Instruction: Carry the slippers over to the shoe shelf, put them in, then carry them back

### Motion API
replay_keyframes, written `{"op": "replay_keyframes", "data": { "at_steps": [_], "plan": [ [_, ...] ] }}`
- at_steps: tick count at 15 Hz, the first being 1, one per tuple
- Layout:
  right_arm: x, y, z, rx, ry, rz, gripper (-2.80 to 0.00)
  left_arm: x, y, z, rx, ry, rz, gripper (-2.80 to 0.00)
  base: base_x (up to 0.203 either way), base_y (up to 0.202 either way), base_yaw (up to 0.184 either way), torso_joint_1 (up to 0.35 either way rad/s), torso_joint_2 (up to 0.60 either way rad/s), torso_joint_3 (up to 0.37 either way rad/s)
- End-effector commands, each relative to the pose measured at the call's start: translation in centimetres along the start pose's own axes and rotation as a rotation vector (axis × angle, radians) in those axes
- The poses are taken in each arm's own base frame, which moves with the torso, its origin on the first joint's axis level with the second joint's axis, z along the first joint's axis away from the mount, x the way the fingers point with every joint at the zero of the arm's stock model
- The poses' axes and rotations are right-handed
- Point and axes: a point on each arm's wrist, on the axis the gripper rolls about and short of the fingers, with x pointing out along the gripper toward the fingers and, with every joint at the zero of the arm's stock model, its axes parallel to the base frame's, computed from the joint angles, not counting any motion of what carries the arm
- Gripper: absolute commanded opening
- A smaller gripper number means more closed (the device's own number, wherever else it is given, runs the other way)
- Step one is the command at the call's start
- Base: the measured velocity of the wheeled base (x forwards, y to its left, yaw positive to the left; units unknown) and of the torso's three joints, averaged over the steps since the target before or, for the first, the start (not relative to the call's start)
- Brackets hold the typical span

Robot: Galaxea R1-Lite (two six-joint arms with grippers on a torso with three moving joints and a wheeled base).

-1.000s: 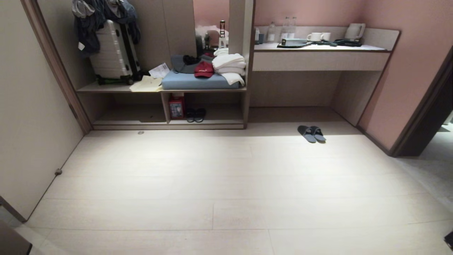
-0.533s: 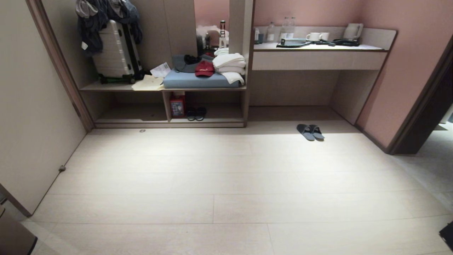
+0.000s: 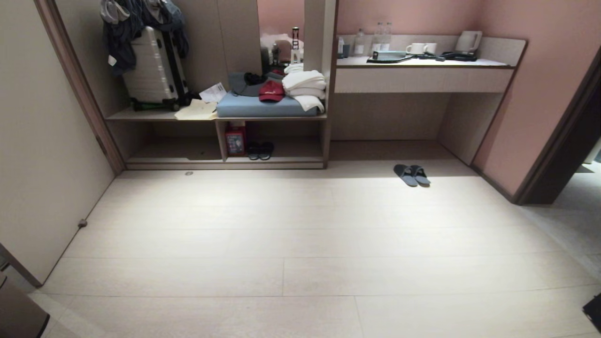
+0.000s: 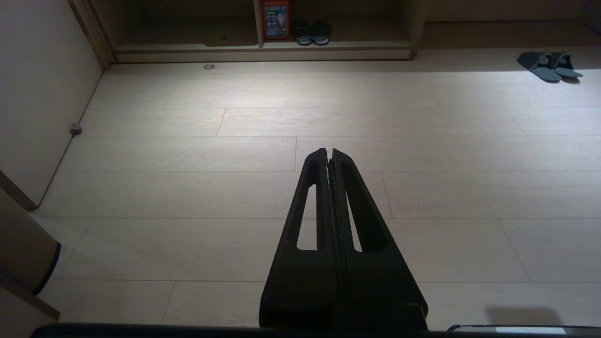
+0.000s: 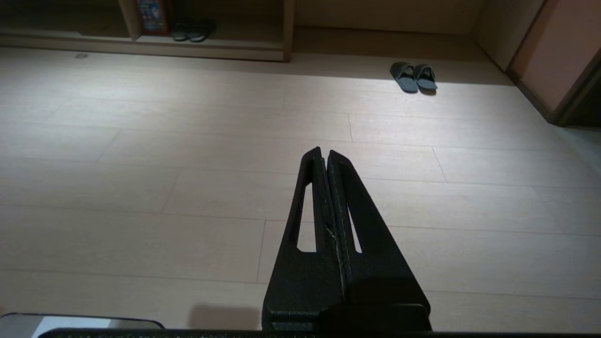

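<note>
Our slippers (image 3: 412, 174) lie as a pair, side by side and touching, flat on the pale floor (image 3: 291, 234) just in front of the open desk recess (image 3: 389, 122), well to the right of the shoe shelf (image 3: 225, 162). Their long axes run from near us toward the far wall, slanting a little to the left as they go away; the toe bands look to be at the far end, though that is hard to confirm from here. A second dark pair (image 3: 259, 151) already sits inside the shelf, beside a red box (image 3: 234, 141) at the divider.

Compared with a second ago, our whole view has shifted slightly, then settled; the slippers themselves have not moved, so we judge that we have only been repositioning and the pickup has not begun.

Our left gripper (image 4: 328, 155) and right gripper (image 5: 325, 153) both hang above bare floor, fingers pressed together, holding nothing, well short of the slippers.
</note>
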Motion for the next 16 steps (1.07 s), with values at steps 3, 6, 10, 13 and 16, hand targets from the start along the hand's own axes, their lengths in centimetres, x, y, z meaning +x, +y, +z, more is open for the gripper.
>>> {"op": "replay_keyframes", "data": {
  "at_steps": [3, 6, 10, 13, 16],
  "plan": [
    [0.01, 0.0, 0.01, 0.0, 0.0, 0.0, -2.8, 0.02, 0.0, -0.04, 0.0, 0.002, 0.0, -2.8, 0.0, 0.0, 0.0, 0.0, 0.0, 0.0],
    [0.03, -0.01, 0.0, -0.006, 0.005, -0.002, -2.8, 0.01, 0.0, 0.0, 0.0, 0.001, 0.0, -2.8, 0.0, 0.0, 0.0, 0.0, 0.0, 0.0],
    [0.02, -0.01, 0.04, -0.011, 0.004, -0.004, -2.8, 0.01, 0.0, 0.01, 0.0, 0.001, 0.001, -2.8, 0.0, 0.0, 0.0, 0.0, 0.0, 0.0],
    [0.03, -0.02, -0.02, -0.012, 0.007, -0.01, -2.8, 0.01, 0.0, 0.0, 0.0, 0.001, 0.001, -2.8, 0.0, 0.0, 0.0, 0.0, 0.0, 0.0],
    [0.02, -0.01, 0.01, 0.0, 0.002, -0.004, -2.8, 0.02, 0.0, -0.04, 0.0, 0.003, 0.002, -2.8, 0.0, 0.0, 0.0, 0.0, 0.0, 0.0]
  ]
}}
